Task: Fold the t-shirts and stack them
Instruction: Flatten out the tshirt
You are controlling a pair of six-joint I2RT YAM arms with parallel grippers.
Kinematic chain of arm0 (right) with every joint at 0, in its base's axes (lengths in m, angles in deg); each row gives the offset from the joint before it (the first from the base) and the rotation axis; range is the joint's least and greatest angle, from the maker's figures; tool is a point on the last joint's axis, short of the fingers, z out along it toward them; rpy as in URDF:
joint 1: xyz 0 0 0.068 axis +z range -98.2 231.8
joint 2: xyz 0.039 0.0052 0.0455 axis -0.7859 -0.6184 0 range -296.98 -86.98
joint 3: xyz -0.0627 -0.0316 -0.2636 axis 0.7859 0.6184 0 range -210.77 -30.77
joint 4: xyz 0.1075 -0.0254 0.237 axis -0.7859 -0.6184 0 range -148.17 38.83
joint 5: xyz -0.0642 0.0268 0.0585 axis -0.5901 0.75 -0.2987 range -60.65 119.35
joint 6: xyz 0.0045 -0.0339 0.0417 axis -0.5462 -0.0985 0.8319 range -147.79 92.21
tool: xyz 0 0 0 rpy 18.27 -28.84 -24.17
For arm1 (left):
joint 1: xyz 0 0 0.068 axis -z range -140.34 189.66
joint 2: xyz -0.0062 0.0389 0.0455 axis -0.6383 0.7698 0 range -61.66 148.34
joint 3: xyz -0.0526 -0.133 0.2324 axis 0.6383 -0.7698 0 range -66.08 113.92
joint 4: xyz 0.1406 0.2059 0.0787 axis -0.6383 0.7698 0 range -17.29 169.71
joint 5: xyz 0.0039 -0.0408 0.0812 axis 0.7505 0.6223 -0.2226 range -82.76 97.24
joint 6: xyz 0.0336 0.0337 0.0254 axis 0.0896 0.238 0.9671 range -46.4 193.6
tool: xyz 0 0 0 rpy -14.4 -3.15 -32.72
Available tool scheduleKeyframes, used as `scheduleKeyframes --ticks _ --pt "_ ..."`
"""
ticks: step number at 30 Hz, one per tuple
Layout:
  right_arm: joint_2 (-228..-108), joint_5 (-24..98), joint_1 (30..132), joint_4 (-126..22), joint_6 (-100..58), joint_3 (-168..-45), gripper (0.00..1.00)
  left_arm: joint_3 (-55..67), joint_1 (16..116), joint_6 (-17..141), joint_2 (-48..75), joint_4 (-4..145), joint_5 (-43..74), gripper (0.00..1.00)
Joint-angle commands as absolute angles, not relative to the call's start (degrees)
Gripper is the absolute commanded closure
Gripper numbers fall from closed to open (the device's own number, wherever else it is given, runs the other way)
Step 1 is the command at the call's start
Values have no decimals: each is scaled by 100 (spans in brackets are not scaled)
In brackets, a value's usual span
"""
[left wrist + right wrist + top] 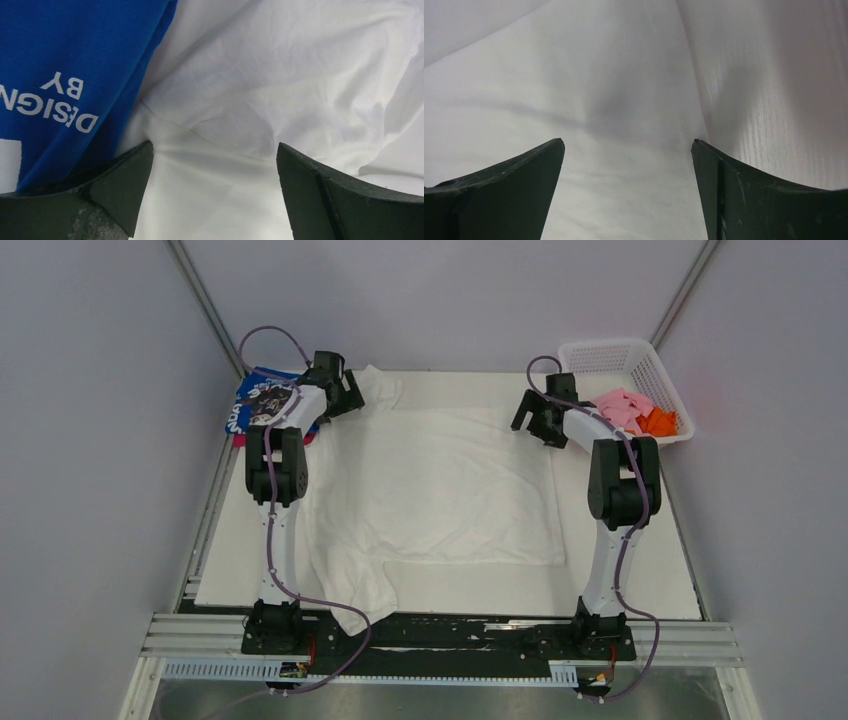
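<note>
From above, the large white cloth t-shirt (430,490) lies spread flat, with the left gripper (345,392) and right gripper (530,418) at its far corners. Left wrist: jaws agape over white fabric beside the blue lettered t-shirt (60,75). Right wrist: jaws agape at its edge. Likely light and limp; best pinched at both corners.

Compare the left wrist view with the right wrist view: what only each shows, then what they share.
Left wrist only: the blue tee with white lettering. Right wrist only: bare table past the cloth's edge. Both: the white tee below, with the left pincer and the right pincer open.
</note>
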State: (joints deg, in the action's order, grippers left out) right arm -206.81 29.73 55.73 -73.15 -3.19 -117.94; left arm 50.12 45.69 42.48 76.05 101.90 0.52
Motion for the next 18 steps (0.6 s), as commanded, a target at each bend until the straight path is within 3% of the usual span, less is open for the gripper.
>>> scheduleKeyframes --ticks 1,8,18 --pt "-20903 3128 5541 -7208 -483 -12380 0 5142 4572 4503 7396 10353 427 0" --pt "-20701 3154 5590 -7216 -572 -12488 0 5613 4640 4570 7240 10583 465 0" --pt "-20112 2678 6103 -7214 -630 -11494 0 4150 5229 4563 6054 10563 -190 0"
